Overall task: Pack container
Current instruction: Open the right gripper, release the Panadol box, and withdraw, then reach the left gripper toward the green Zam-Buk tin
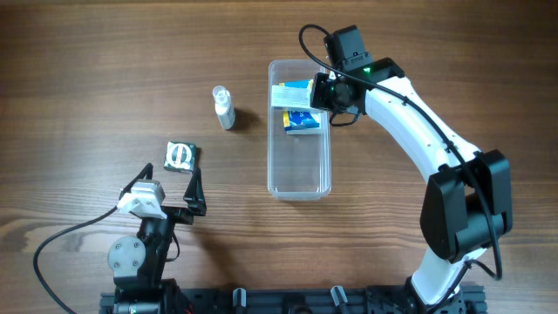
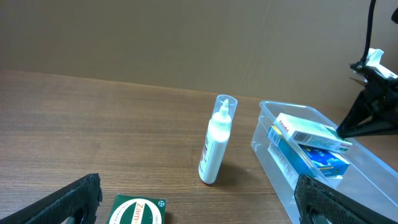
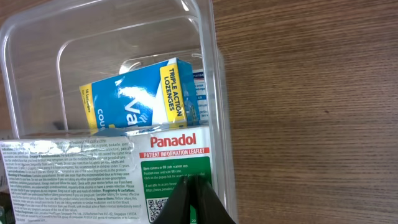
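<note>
The clear plastic container (image 1: 301, 187) lies lengthwise at the table's middle. In its far end a white Panadol box (image 1: 290, 92) rests tilted on a blue box (image 1: 302, 121). My right gripper (image 1: 324, 92) is shut, its tips together and touching the top of the Panadol box (image 3: 168, 155) by the container's right wall (image 3: 211, 62). A small white bottle (image 1: 224, 107) stands to the left of the container. A green Zam-Buk box (image 1: 181, 156) lies flat nearer me. My left gripper (image 1: 167, 185) is open and empty just short of the green box (image 2: 138, 211).
In the left wrist view the bottle (image 2: 214, 146) stands upright beside the container (image 2: 273, 112), with the right gripper (image 2: 367, 115) over the boxes. The container's near half holds nothing. Bare wood lies all round.
</note>
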